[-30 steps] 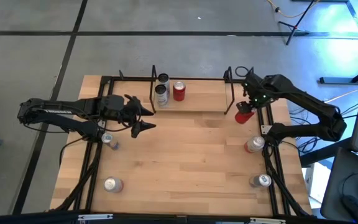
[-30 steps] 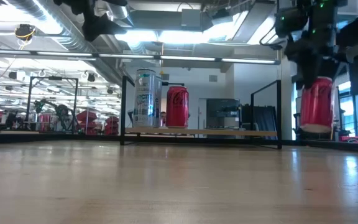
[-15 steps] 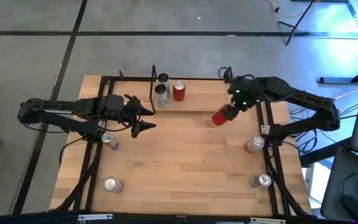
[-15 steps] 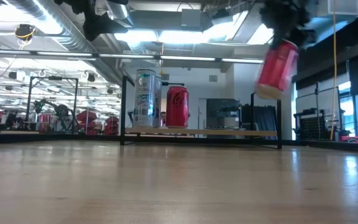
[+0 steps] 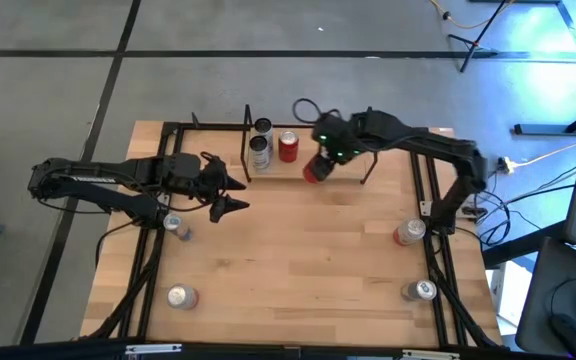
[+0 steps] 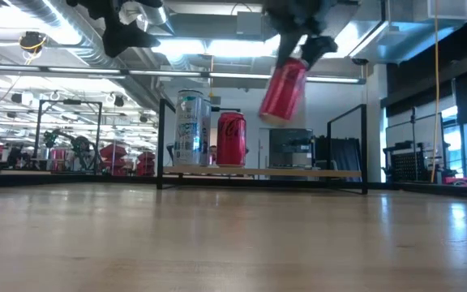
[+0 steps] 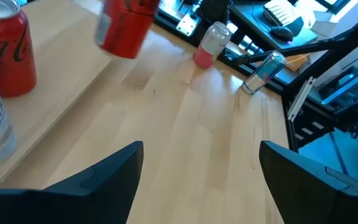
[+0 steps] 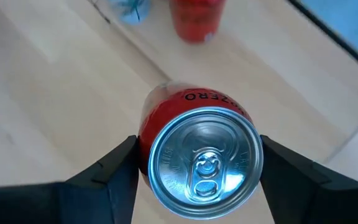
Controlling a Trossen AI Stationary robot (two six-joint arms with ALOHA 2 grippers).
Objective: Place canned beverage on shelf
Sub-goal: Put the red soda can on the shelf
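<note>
1. Right gripper [image 5: 320, 166]: jaws clamped on red can [image 6: 284, 88], carried tilted in the air above the shelf [image 5: 340, 170] front edge, right of the shelved cans. Not yet set down.
2. Shelf, left end: two silver cans [image 5: 259, 152], one red [image 5: 288, 147]; right part free.
3. Left gripper [image 5: 230, 192]: jaws open, empty, waiting left.
4. Loose cans [image 5: 180, 296] near both table sides; none obstruct.

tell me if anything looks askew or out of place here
Only the red soda can in the right gripper: it hangs tilted in the air above the light wood shelf, beside the upright red can and the tall white can.
</note>
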